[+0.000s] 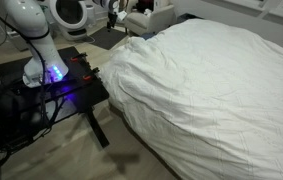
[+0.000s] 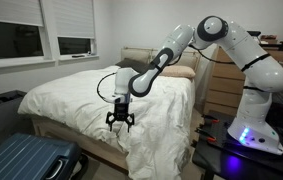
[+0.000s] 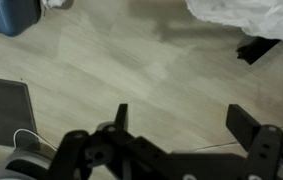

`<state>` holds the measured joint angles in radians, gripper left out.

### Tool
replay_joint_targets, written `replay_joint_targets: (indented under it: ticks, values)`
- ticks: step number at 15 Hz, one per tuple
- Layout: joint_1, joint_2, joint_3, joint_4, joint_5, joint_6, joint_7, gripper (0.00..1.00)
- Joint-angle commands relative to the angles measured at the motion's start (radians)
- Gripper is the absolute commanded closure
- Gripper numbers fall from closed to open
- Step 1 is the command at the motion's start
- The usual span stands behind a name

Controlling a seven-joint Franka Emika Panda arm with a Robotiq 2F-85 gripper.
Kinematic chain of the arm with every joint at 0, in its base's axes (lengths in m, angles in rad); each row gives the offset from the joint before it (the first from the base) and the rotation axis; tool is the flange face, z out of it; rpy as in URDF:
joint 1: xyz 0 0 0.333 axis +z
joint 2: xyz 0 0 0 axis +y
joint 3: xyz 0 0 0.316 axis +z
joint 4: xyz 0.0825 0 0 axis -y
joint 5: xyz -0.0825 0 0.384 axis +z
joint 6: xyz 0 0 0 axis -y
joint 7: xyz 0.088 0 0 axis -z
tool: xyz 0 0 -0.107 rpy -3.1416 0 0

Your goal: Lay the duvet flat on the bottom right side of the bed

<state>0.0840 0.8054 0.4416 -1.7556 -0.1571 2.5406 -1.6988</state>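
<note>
Exterior views, both: largest of all the bed (image 2: pixel 131 54), wide, all in white, with a beige headboard at its far end. Covered nearly from edge to edge by the duvet (image 1: pixel 216 90), also very large, white and puffy, full of soft wrinkles and shallow folds. Stripe texture too faint to confirm at this size. Lies mostly spread on top of the mattress; at one corner of the foot end gathered in thicker folds and falling over the side toward the floor.

Next in size, the white robot arm (image 2: pixel 216 35), reaching from its base beside the bed across to that corner. Under the base a black table (image 1: pixel 81 90) with blue glowing electronics. On the floor near the foot of the bed a blue ribbed suitcase (image 2: pixel 31 160).

Smallest, the gripper (image 2: pixel 119 126): points straight down, just in front of the hanging part of the duvet, higher than the top of the mattress. Fingers spread apart, nothing between them. Touching the fabric or only very near: cannot tell from an exterior view. Wrist view: gripper (image 3: pixel 179 112) at the bottom edge, two dark fingers (image 3: pixel 121 115) wide apart over pale wooden floor, holding nothing. Duvet (image 3: pixel 251 12) there only as a crumpled white edge in the upper right corner, apart from both fingertips and not between them.
</note>
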Motion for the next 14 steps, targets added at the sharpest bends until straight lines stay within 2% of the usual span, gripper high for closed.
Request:
replay_joint_targets:
  ticks: [1,7,14]
  values:
    - [0.051,-0.075,-0.118,-0.007,-0.015,-0.012,0.079,0.0]
    - [0.13,-0.146,-0.301,-0.016,-0.127,0.015,0.31,0.0]
    - [0.147,-0.15,-0.393,-0.019,-0.264,-0.018,0.537,0.0]
